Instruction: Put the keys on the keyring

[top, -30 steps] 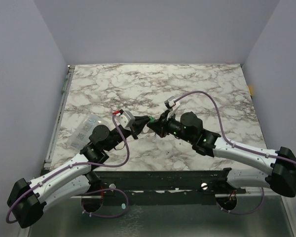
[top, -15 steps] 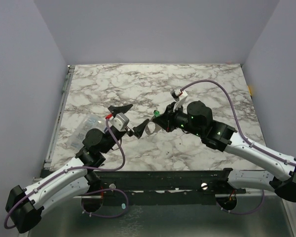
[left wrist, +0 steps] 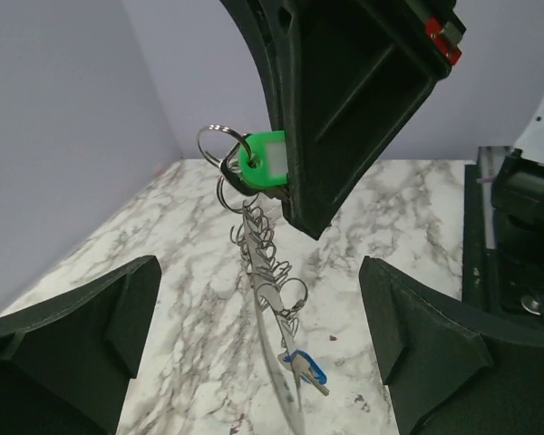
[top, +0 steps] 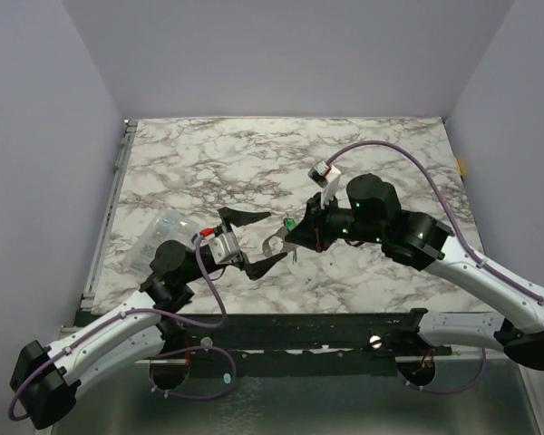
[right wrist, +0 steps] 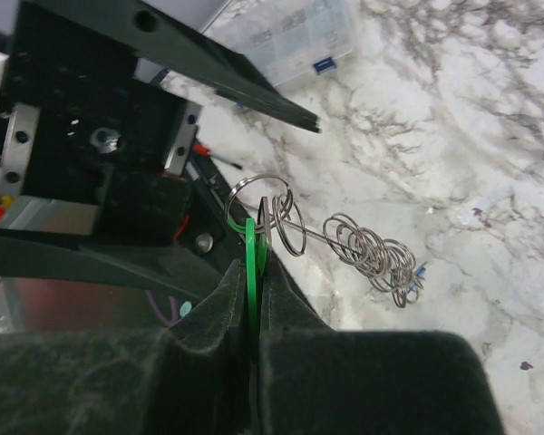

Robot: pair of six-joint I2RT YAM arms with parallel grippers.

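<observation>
Green key [left wrist: 250, 172] with a white label [left wrist: 270, 159] sits clenched in the right gripper [right wrist: 251, 265], keyring [left wrist: 265, 272] dangling below; left gripper [top: 257, 240] gapes released.

The left arm [top: 118, 331] reaches in from the near left, its left gripper [top: 254, 240] spread wide. The right arm [top: 476, 272] stretches in from the near right. The right gripper [top: 293, 234] faces the left one, pinched tight on the mint green key [left wrist: 261, 161].
</observation>
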